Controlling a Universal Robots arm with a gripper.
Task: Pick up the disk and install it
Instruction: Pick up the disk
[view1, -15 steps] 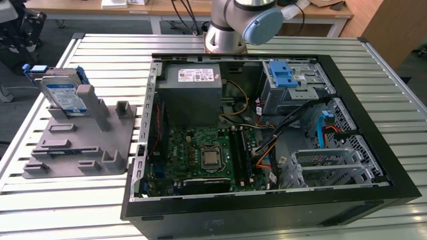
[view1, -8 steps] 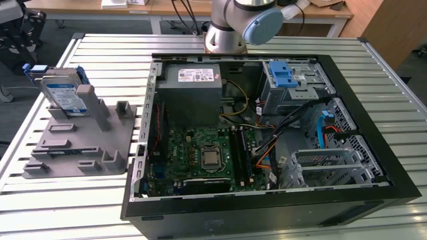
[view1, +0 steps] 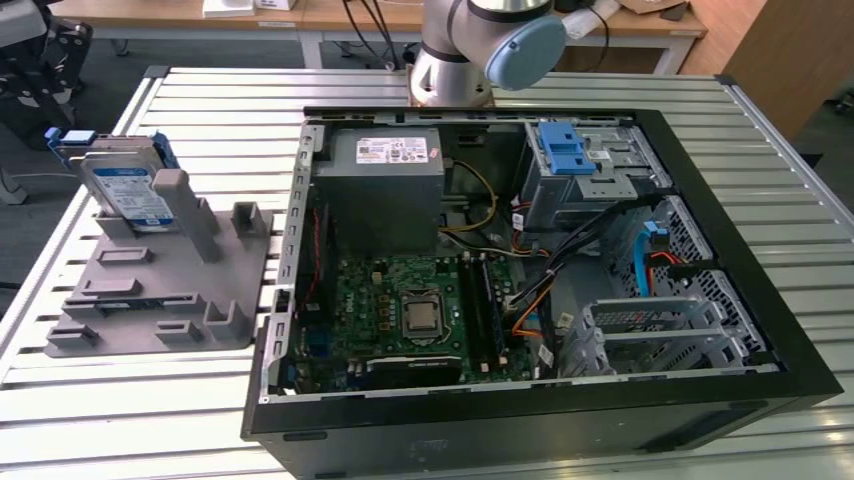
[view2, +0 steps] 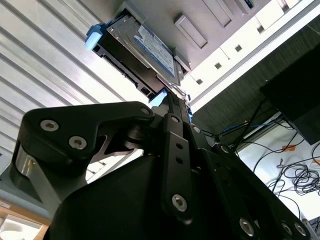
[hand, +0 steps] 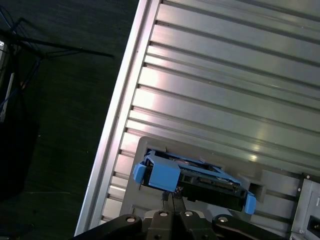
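The disk (view1: 127, 188) stands upright in a slot at the far end of a grey fixture (view1: 147, 290), on the exterior view's left. It is a silver drive with a white-and-blue label, held in blue rails. Both wrist views look at it from a distance: the disk (hand: 200, 177) shows its blue-railed edge in the first wrist view, and the disk (view2: 150, 47) shows its labelled face in the second wrist view. My gripper (hand: 170, 197) is shut with nothing between its fingers. The black linkage of my gripper (view2: 172, 94) points toward the disk without touching it.
An open black computer case (view1: 747, 300) lies on the slatted metal table (view1: 200, 110), with a grey power-supply box (view1: 380, 190) and a drive cage with a blue latch (view1: 567, 150) inside. The arm's base (view1: 461, 60) stands behind the case. The table's edge (hand: 125, 100) drops to dark floor.
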